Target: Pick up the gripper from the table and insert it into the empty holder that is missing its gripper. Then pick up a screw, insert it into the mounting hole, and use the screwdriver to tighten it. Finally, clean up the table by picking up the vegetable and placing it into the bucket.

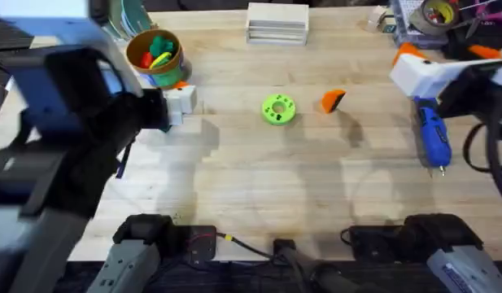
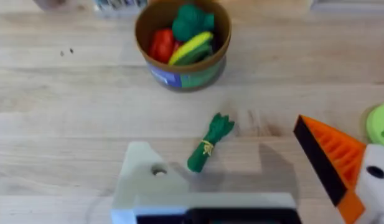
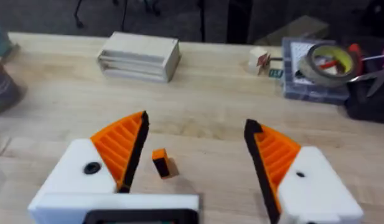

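Left gripper (image 2: 254, 180): hovers over the left of the tabletop (image 1: 251, 179), near side of the bucket; one white finger mount is bare, the holder (image 2: 151, 180) with an open screw hole; the other carries an orange ribbed pad; fingers spread apart, grasping nothing.
Right gripper (image 3: 195, 155): at the far right, above the screwdriver; both orange pads in place, fingers released and wide, nothing between them.
Gripper (image 1: 333, 100): small orange wedge with a dark end, lying on the tabletop right of centre, just right of the green disc (image 1: 278, 109).
Vegetable (image 2: 209, 143): dark green, flat on the tabletop, between the left fingers and the bucket.
Bucket (image 1: 154, 59): far left, upright, toy produce inside.
Screwdriver (image 1: 434, 138): blue, lying at the right, tip toward the near edge.
Screw: cannot tell where.
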{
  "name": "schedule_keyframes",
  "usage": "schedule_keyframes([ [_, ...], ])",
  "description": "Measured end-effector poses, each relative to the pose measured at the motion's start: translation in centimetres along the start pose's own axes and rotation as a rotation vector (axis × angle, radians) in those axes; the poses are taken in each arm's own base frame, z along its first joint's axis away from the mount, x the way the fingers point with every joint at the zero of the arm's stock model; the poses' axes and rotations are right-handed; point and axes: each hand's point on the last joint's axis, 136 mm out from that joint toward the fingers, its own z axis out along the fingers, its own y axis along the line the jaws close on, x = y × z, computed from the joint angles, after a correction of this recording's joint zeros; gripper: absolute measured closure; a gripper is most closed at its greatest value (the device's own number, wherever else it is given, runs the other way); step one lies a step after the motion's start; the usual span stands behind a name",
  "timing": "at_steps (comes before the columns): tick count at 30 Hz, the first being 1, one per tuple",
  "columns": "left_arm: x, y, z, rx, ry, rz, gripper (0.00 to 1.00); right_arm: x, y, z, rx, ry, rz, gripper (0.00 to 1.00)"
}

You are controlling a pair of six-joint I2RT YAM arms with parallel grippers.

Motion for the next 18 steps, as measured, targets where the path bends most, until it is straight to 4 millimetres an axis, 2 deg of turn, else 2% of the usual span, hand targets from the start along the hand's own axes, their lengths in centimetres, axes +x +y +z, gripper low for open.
schedule_keyframes([
  [5, 2.1, -0.2, 2.2, 0.002, 0.115, 0.006, 0.009, 1.1, 0.3, 1.2, -0.028, 0.058, 0.008, 0.01],
  [18, 7.4, -0.5, 6.1, 0.008, 0.368, 0.018, 0.008, 1.1, 0.5, 1.2, -0.038, 0.056, 0.011, 0.01],
])
